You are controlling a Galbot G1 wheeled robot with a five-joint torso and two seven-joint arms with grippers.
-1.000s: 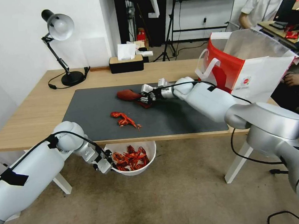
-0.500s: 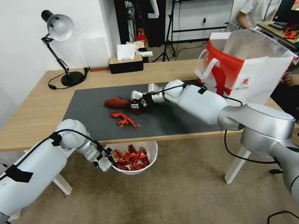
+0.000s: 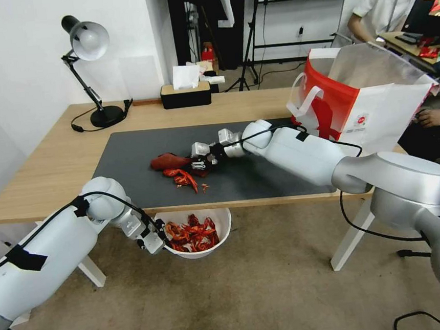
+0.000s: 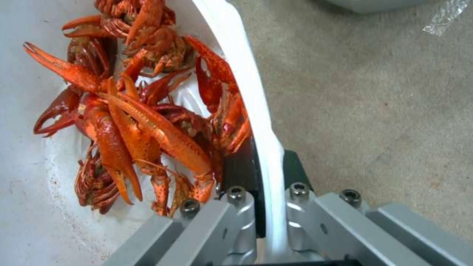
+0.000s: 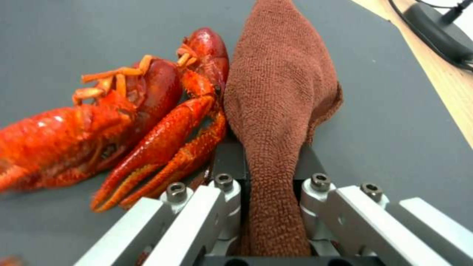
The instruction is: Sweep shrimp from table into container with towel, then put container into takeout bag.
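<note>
Head view: right gripper [image 3: 198, 163] low over the grey mat [image 3: 127, 163] on the table [image 3: 50, 164], clamped on the towel [image 3: 167, 161], cloth trailing just behind the last shrimp [image 3: 181, 177], placed to push them toward the near edge. Container [image 3: 220, 221] held below that edge by the left gripper [image 3: 153, 240], directly under the shrimp's path, apparently to catch what falls; already holding a red heap. Bag [image 3: 379, 110] standing open at the table's right end, well apart from the sweep, presumably waiting for the container.

Left wrist view: fingers [image 4: 236, 170] closed on the container's rim [image 4: 246, 92], one inside against the shrimp [image 4: 143, 125], one outside, a pinch that keeps the mouth open and facing up.

Right wrist view: towel [image 5: 281, 99] squeezed between the closed fingers [image 5: 229, 195], loose end spread on the mat, flank touching a shrimp's claws [image 5: 162, 147]; the soft edge serving as the broom.
</note>
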